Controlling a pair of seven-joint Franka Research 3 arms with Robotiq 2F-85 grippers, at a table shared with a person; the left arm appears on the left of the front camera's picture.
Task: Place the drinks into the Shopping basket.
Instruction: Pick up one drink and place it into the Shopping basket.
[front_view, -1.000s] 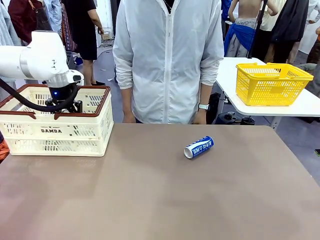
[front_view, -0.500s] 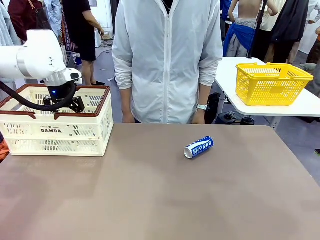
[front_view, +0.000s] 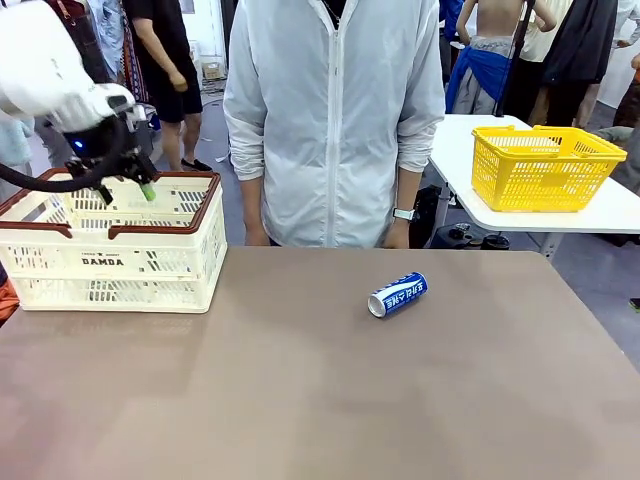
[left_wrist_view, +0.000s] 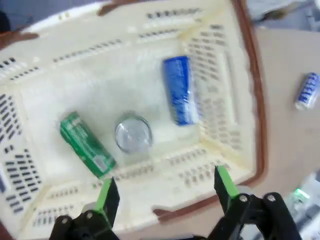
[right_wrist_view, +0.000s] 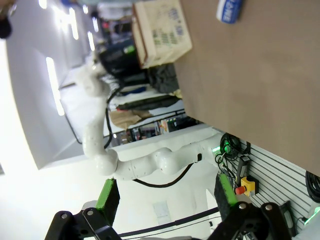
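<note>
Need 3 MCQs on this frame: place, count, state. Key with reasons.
1. Where is the loose can?
A. lying on the table
B. on the floor
C. on a shelf
2. How many cans are in the Shopping basket?
A. one
B. three
C. five
3. The left gripper is:
A. shut on a can
B. open and empty
C. shut and empty
Key: 1 A, it lies on its side on the table. 2 B, green can, upright can and blue can inside. 3 B, jaws apart, nothing between.
</note>
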